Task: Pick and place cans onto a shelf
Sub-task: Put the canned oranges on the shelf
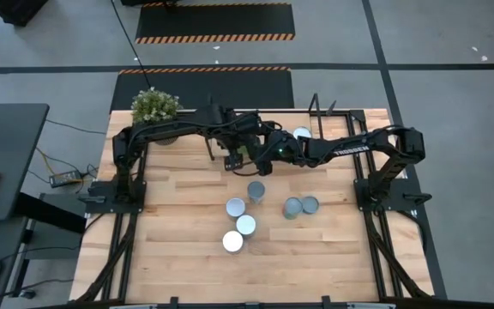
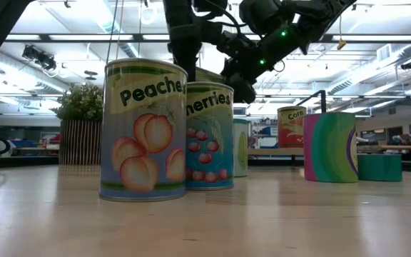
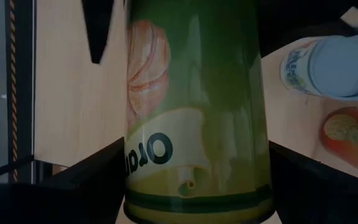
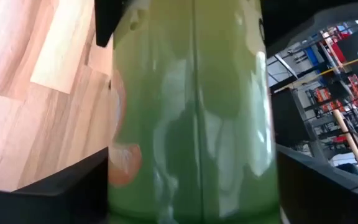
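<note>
- Left claw [image 1: 236, 159] and right claw [image 1: 268, 153] both clamp the green orange can [image 3: 194, 112], aloft beside the shelf [image 1: 350, 116].
- Step, by my judgement: hand-over.
- Next: one claw releases; six cans [image 1: 236, 208] wait on tabletop [image 1: 178, 257].

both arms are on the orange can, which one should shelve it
Right, probably. The left tool and right tool both flank the orange can, but the shelf and its placed can lie on the right arm's side.
</note>
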Robot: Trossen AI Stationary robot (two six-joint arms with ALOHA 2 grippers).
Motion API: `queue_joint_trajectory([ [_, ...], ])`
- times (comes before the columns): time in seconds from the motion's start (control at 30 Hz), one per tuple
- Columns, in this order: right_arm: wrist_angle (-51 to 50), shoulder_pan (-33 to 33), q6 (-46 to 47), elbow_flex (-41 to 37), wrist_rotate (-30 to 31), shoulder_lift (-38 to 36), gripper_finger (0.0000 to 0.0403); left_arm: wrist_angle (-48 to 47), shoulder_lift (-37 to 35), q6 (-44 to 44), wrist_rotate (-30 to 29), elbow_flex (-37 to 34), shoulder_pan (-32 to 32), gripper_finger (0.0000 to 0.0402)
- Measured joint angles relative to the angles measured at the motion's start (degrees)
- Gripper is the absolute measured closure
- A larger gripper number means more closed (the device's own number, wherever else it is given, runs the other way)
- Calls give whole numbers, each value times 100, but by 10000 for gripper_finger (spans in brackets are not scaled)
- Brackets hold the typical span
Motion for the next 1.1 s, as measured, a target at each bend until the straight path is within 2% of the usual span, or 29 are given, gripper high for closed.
queue_joint_trajectory([
  [0.2,-23,20,-55,0,6,0,91,20,0,28,1,0,1,76],
  [0.37,-82,69,-43,0,82,-8,90,156,3,214,-6,-4,5,65],
  [0.57,-339,110,-56,0,298,-8,70,359,5,338,32,4,-17,9],
  [0.73,-532,98,56,0,333,-27,87,235,13,359,-42,240,-12,9],
  [0.9,-1069,-17,400,-6,284,-316,83,-420,-39,90,-81,716,-64,9],
  [1.0,-1093,-50,566,-214,203,-603,80,-463,-200,-59,-97,584,-85,9],
  [1.1,-1061,-24,720,-490,137,-862,80,-294,-469,-133,-227,128,-142,9],
])
